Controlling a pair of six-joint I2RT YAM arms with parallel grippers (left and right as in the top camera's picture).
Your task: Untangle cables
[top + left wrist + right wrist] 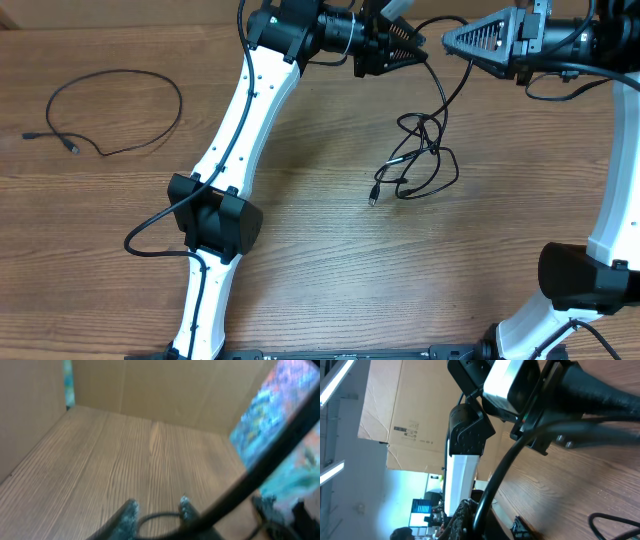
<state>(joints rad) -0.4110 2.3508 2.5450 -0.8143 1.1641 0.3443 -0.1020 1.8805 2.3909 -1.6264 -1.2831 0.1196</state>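
1. Over the far edge of the desk, the left gripper and the right gripper face each other tip to tip, near but not touching.
2. One cable lies as a single open loop near the far left corner. Both its ends rest on the wood, well apart from everything else.
3. The second cable sits bunched on itself right of the desk's middle, toward the far edge. One strand climbs from the clump to the left gripper, and a plug pokes out on the clump's near side.
4. In the blurred left wrist view the left fingertips stand apart, and a thin cord arcs between them, so nothing looks pinched. The right gripper's jaws are together (though its own camera sees mostly the other arm).
5. The step in hand appears to be opening this clump. To do it well, the left gripper should clamp firmly on the raised strand. The right gripper should then take the same strand lower down, just above the loops. The two should draw apart slowly along the far edge, so the loops fall open rather than cinch. The loose plug could snag in a loop, and the arms' thicker wires should be kept out of the pull.
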